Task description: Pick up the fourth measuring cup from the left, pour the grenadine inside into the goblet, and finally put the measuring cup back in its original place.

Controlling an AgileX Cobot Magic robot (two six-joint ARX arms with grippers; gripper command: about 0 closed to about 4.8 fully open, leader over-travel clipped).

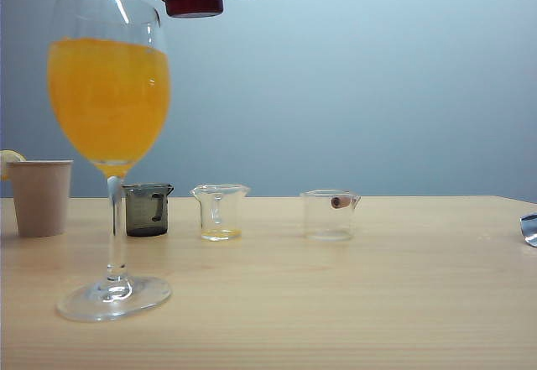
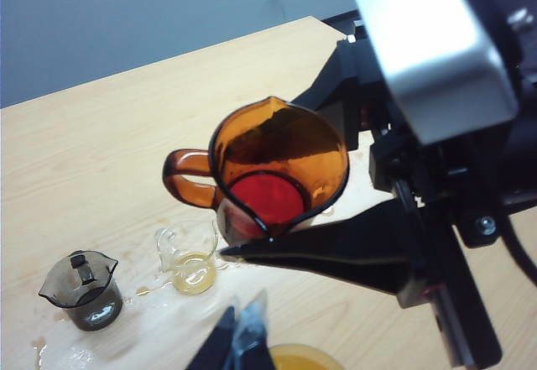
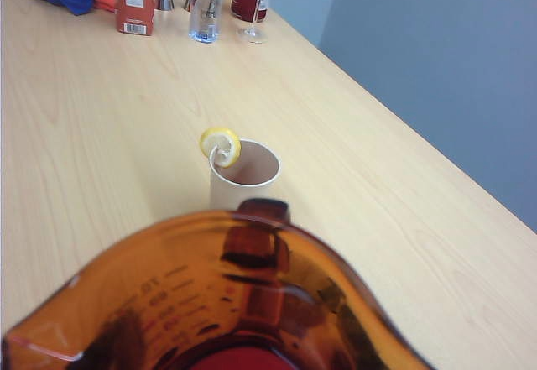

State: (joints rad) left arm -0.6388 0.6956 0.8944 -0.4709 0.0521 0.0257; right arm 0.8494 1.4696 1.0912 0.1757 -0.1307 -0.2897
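I see the amber cup [image 2: 277,164] high in the air, gripped by my right gripper [image 2: 336,177], whose jaws are closed on its sides; it hangs above and a little to the right of the goblet [image 1: 109,127]. Grenadine [image 2: 267,198] sits red in the cup's bottom (none shows in the goblet, which holds only orange juice [image 1: 109,101]). Right of the goblet's stem stand a grey cup [image 1: 148,209] and two clear cups [image 1: 220,211]; left of it, a paper cup [image 1: 40,196] with a lemon slice [image 3: 220,145]. My left gripper [image 2: 239,341] hovers over the goblet; it is closed.
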